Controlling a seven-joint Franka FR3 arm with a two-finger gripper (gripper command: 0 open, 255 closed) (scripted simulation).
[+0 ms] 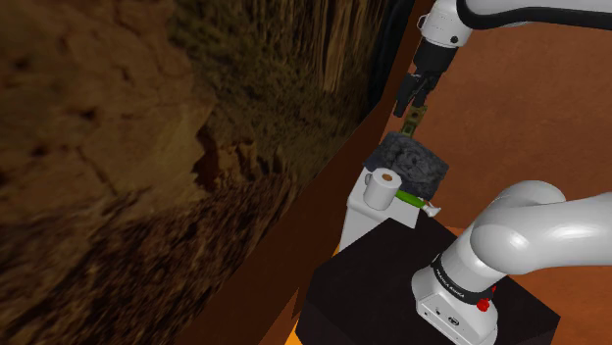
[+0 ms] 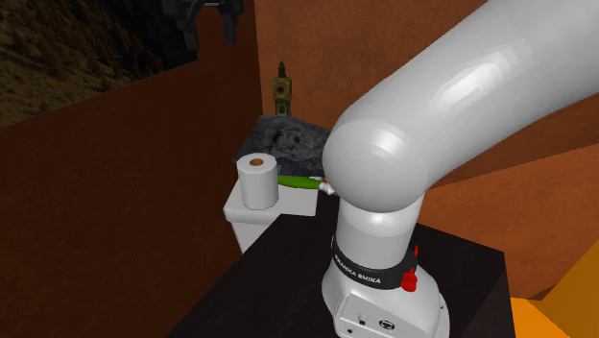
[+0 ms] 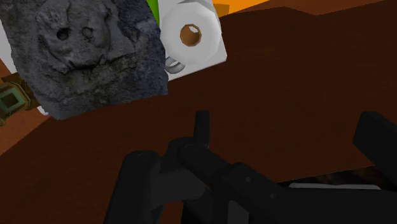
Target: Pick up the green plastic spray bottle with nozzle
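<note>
The white arm (image 1: 510, 14) reaches high, its black gripper (image 1: 406, 103) pointing down, fingers spread apart and empty, above a small white table (image 2: 246, 213). On it the green spray bottle (image 2: 298, 181) lies on its side between a toilet roll (image 2: 257, 180) and a dark rocky lump (image 2: 288, 139).

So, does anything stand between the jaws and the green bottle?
Partly. The grey lump lies between them, close beside the bottle, and a paper roll stands next to it. Above the bottle nothing visible blocks.
</note>
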